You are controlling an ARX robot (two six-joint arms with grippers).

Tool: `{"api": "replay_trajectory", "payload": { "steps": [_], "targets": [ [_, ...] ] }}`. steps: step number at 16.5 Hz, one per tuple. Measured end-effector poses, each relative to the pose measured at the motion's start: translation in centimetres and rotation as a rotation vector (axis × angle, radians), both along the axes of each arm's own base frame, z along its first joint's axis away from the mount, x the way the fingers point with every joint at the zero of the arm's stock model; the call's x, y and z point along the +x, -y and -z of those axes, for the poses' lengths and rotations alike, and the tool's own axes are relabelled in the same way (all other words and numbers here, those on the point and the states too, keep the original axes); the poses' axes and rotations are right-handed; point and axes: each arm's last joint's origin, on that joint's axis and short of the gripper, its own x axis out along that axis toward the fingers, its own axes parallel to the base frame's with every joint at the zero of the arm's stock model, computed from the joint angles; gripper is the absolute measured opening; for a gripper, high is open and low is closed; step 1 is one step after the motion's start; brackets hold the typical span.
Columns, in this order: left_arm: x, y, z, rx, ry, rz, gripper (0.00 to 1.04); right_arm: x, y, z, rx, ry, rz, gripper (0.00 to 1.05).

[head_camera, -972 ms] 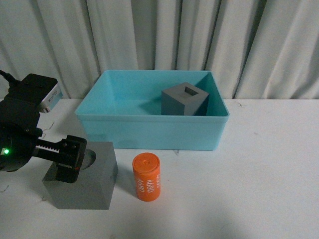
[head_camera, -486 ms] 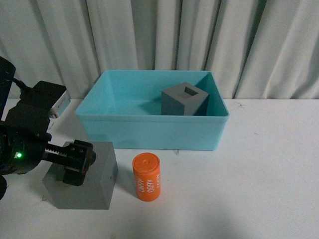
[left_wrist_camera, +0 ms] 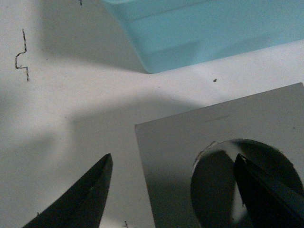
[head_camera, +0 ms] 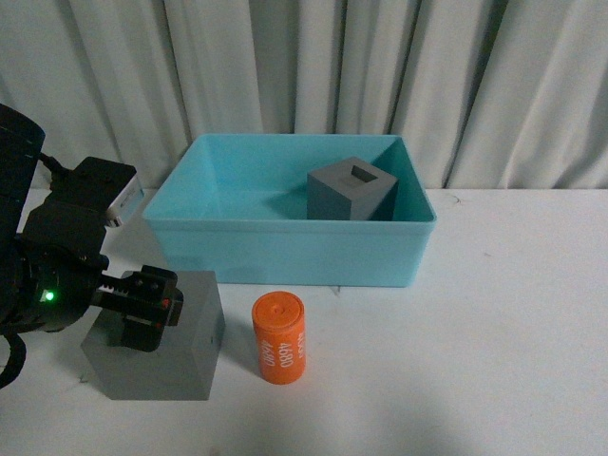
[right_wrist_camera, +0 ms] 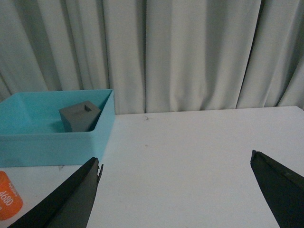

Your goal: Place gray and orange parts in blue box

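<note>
A gray cube with a round recess (head_camera: 169, 350) sits on the white table at the front left. My left gripper (head_camera: 147, 309) hangs open over its top. In the left wrist view the left gripper (left_wrist_camera: 173, 161) has one finger inside the recess of the cube (left_wrist_camera: 190, 137) and the other beyond the cube's edge, over the table. The orange cylinder (head_camera: 279, 337) marked "4680" stands just right of this cube. The blue box (head_camera: 285, 249) lies behind, with a slotted gray cube (head_camera: 351, 190) inside. My right gripper (right_wrist_camera: 175, 161) is open above bare table and holds nothing.
A pale curtain (head_camera: 304, 66) closes off the back, right behind the box. The right wrist view shows the blue box (right_wrist_camera: 52, 142), the slotted cube (right_wrist_camera: 80, 116) and the orange cylinder (right_wrist_camera: 8, 202) off to one side. White table (head_camera: 513, 323) stretches right of the box.
My left arm has shifted a little to the right, carrying the open gripper further over the cube's top. The cubes, the cylinder and the box have stayed where they were.
</note>
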Motion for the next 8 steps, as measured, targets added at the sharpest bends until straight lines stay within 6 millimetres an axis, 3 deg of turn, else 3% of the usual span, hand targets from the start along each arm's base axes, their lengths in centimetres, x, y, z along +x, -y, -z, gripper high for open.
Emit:
{"api": "replay_trajectory", "payload": {
  "steps": [5,8],
  "targets": [
    [-0.4,0.2,0.1,-0.003,-0.002,0.006,0.26,0.0,0.0,0.0,0.000,0.000,0.000,0.98],
    [-1.4,-0.1,-1.0,-0.020,-0.020,0.005,0.21,0.0,0.0,0.0,0.000,0.000,0.000,0.98]
  ]
}}
